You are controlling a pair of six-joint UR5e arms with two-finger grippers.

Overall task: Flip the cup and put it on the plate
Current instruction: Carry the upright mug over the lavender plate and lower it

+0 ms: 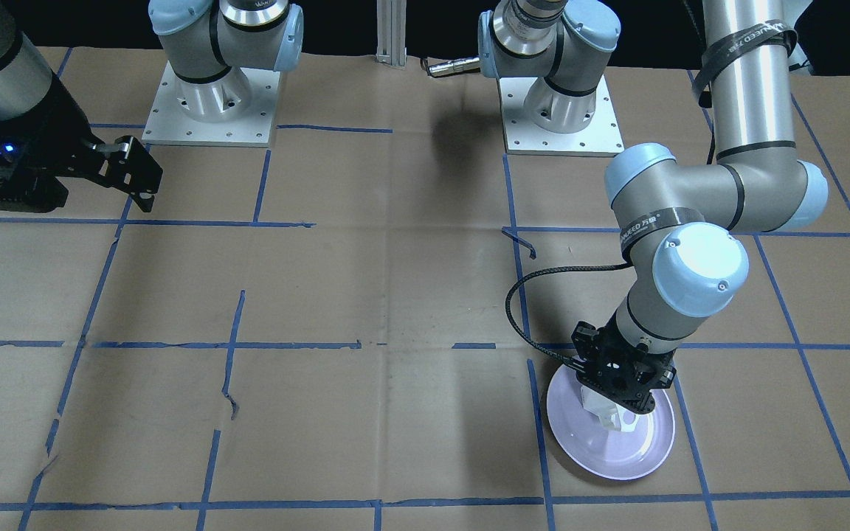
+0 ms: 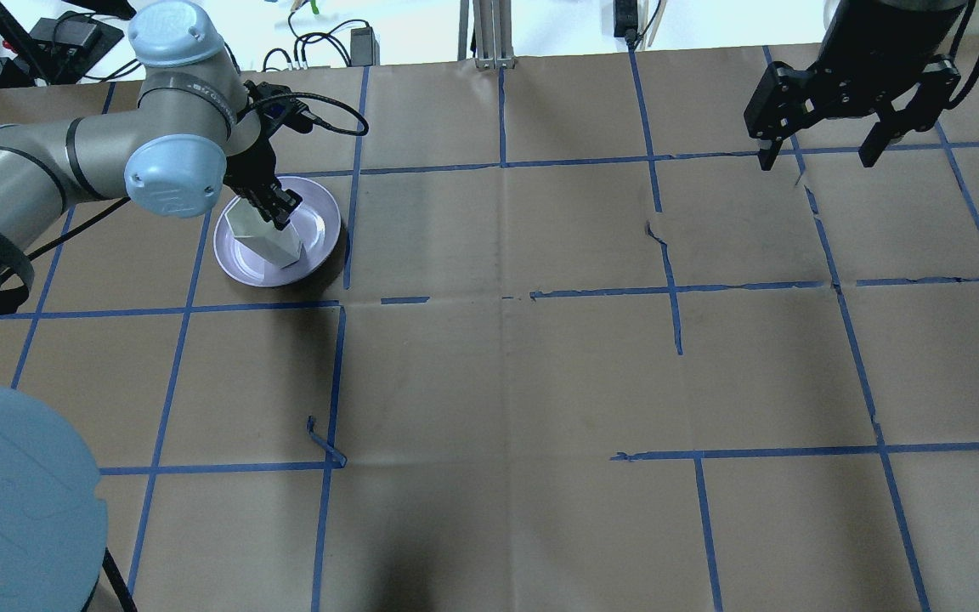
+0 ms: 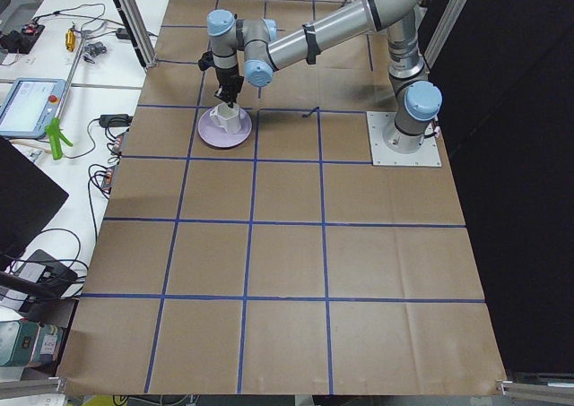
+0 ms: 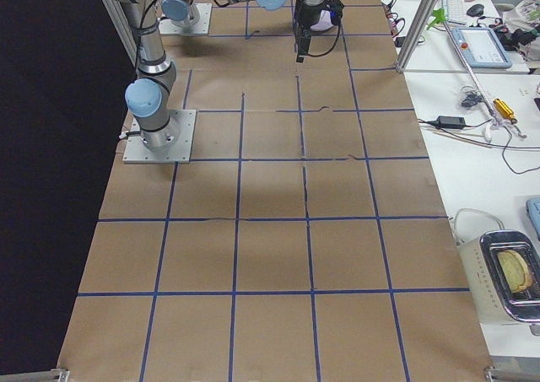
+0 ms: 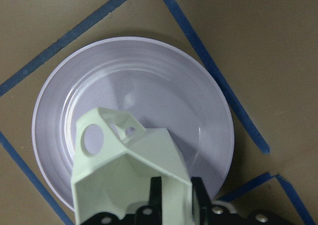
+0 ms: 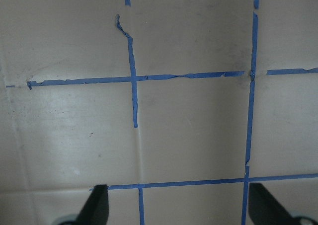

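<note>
Black and two-fingered, the left end effector (image 5: 176,194) is opening to let go of one wall of the white faceted cup (image 5: 130,158), with one finger inside the rim and one outside; the cup is mouth-up at the middle of the pale lavender plate (image 5: 149,81), its angular handle turned away from the fingers; whether its base touches the plate cannot be told; the plate is laid on the brown paper surface (image 2: 540,382), which is crossed by lines of blue tape (image 2: 583,161); the right end effector (image 2: 818,159) is spread wide above the paper, well apart from the plate.
</note>
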